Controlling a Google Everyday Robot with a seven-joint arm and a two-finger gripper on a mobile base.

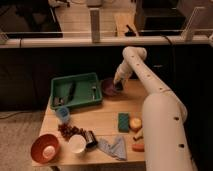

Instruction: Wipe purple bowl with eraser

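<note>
The gripper [119, 85] sits at the purple bowl's [108, 86] right rim; its jaws are shut.

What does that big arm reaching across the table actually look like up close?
The arm is smooth, cream-white and tube-shaped, thick near the camera and slimmer toward the far end, with rounded joints and small dark dots along its side. No loose cables show. Its gripper, over the purple bowl, looks darker.
</note>
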